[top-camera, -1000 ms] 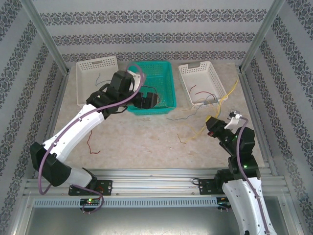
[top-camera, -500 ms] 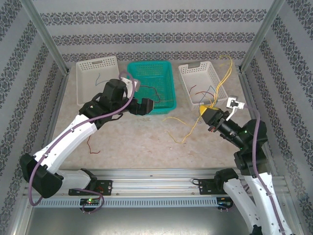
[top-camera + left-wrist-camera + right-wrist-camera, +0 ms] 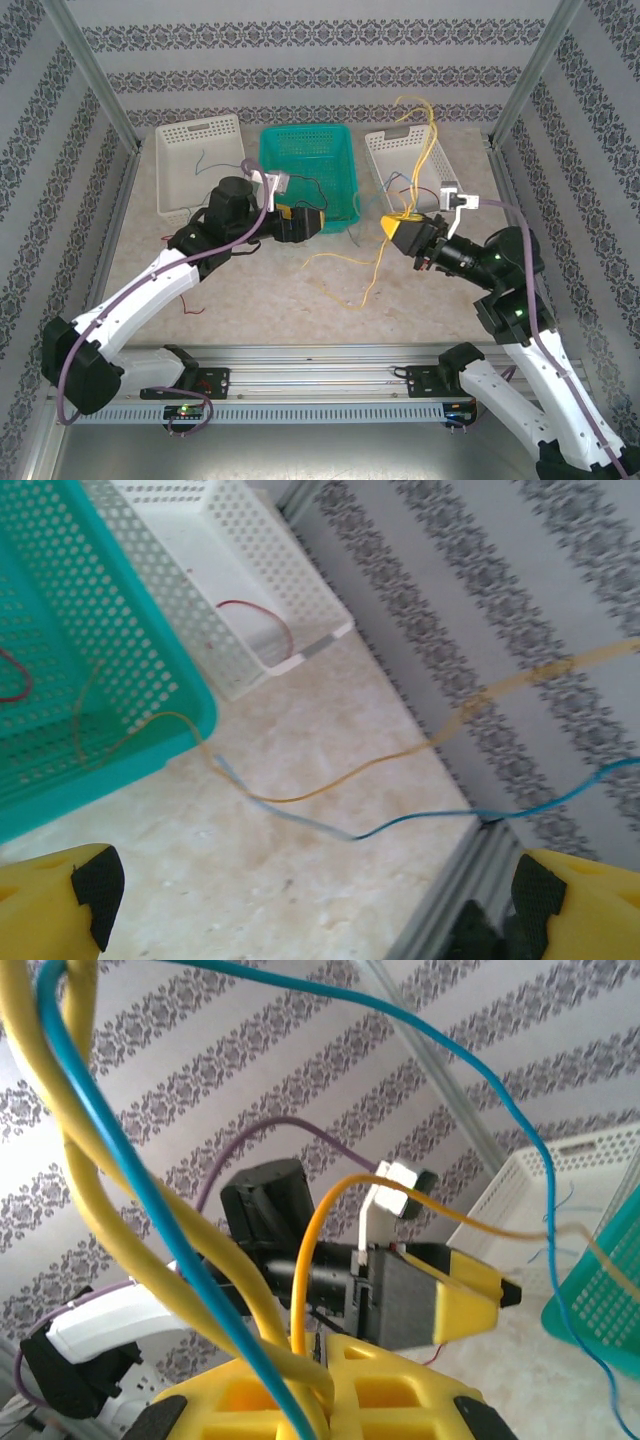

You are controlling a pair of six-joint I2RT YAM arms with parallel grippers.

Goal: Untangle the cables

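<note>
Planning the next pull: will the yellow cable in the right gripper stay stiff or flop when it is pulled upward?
Probably floppy: the yellow cable hangs from the right gripper in loose curves down to the table. Likely light, since its loops arch up unsupported. It may drag the blue cable pinched alongside.

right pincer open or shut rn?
Shut: the right pincer clamps the cables; yellow and blue strands emerge from between its fingers in the wrist view.

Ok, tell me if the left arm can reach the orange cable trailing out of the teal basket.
Probably yes. The left fingers stand open, and the orange cable runs over bare table just ahead of them, with only a thin blue cable beside it.
</note>
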